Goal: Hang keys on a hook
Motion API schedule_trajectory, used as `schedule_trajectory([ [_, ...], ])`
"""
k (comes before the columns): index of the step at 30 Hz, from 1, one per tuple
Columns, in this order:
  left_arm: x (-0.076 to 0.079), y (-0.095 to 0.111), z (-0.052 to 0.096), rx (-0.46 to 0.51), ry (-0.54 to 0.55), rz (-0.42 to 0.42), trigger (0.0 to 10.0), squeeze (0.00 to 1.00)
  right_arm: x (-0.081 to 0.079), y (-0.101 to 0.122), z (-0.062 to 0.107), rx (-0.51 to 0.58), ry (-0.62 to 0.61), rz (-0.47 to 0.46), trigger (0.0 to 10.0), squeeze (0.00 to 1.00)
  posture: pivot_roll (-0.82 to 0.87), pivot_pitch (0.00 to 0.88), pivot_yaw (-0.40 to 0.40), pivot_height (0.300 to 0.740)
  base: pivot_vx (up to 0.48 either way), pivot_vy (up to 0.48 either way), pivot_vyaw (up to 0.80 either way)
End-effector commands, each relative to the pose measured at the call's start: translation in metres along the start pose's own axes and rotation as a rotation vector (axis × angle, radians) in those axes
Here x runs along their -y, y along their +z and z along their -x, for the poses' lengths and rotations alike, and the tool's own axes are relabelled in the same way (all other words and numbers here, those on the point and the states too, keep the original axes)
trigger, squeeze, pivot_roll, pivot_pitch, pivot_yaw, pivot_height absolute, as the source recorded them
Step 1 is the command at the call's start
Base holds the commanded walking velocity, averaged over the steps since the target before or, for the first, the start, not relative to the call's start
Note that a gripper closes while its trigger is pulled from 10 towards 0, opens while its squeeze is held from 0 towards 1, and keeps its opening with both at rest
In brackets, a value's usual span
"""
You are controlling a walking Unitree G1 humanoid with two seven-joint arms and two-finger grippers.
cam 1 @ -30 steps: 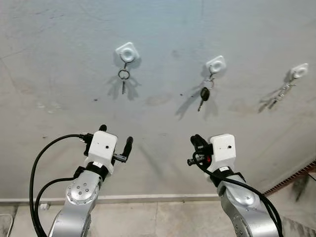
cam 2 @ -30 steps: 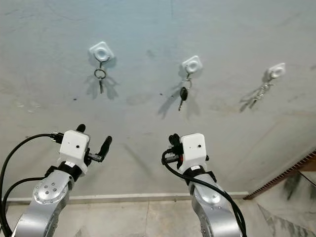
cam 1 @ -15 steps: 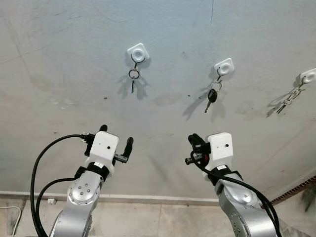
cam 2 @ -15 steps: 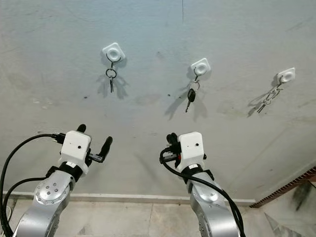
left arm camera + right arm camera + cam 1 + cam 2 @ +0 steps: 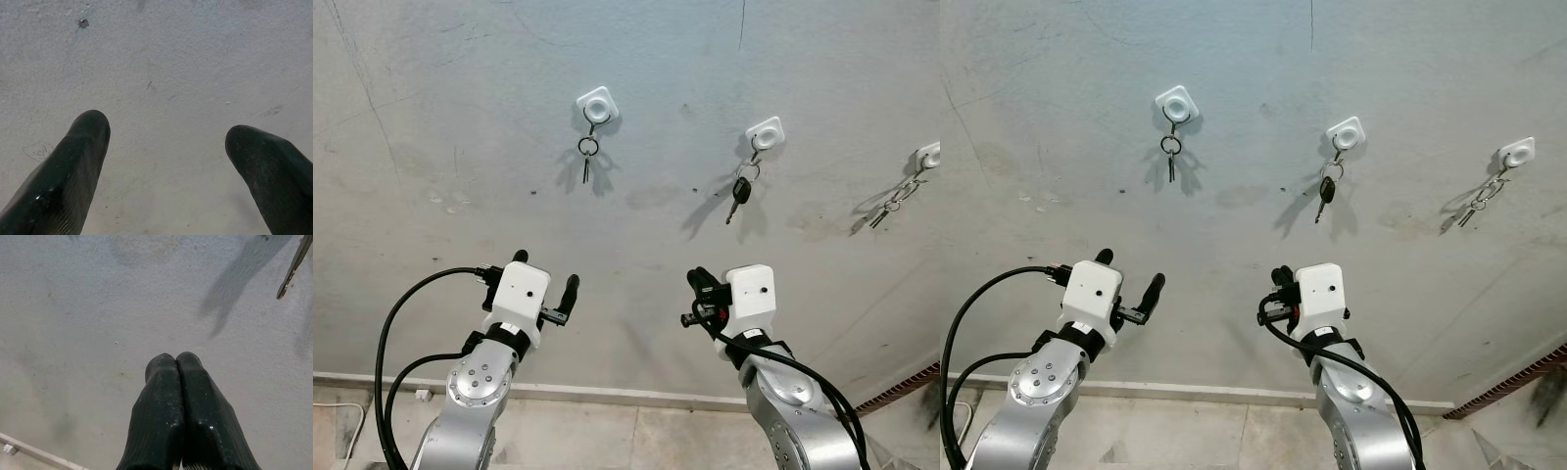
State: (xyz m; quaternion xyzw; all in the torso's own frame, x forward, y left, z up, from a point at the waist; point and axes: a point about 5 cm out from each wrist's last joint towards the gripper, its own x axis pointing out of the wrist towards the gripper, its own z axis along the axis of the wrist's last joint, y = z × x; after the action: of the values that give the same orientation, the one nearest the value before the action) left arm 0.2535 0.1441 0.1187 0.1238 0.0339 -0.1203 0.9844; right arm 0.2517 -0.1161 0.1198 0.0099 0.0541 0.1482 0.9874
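Note:
Three white hooks sit on a grey wall. The left hook (image 5: 596,103) carries a ring with a small key (image 5: 588,157). From the middle hook (image 5: 766,133) hangs a black-headed key (image 5: 739,192), and its blade tip (image 5: 293,269) also appears in the right wrist view. A bunch of keys (image 5: 891,204) hangs on the right hook (image 5: 930,155). My left gripper (image 5: 545,274) is raised before the wall below the left hook, open and empty (image 5: 168,128). My right gripper (image 5: 697,281) is below the middle hook, shut with nothing visible between its fingers (image 5: 175,360).
A pale baseboard (image 5: 607,392) runs along the foot of the wall, above a tiled floor (image 5: 607,436). A white cable (image 5: 328,406) lies on the floor at the far left. A reddish strip (image 5: 911,382) slants along the wall's lower right.
The whole picture has shifted, so the hooks now sit further right in it: the camera moved. Both grippers hold the same pose, left open and right shut.

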Motion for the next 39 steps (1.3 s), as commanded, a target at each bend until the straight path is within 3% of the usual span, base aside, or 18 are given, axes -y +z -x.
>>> schedule_trajectory([
  [1, 0.0034, 0.0032, 0.0012, 0.008, -0.007, 0.003, 10.0, 0.00, 0.0060, 0.0001, 0.0013, -0.008, -0.018, 0.002, 10.0, 0.00, 0.18, 0.050, -0.129, 0.740, -0.262, 0.000, 0.00],
  [39, 0.0047, 0.0056, 0.0005, 0.001, -0.011, 0.011, 10.0, 0.00, 0.0083, 0.0002, -0.0001, -0.012, -0.035, -0.009, 10.0, 0.00, 0.17, 0.063, -0.115, 0.740, -0.313, 0.000, 0.00],
])
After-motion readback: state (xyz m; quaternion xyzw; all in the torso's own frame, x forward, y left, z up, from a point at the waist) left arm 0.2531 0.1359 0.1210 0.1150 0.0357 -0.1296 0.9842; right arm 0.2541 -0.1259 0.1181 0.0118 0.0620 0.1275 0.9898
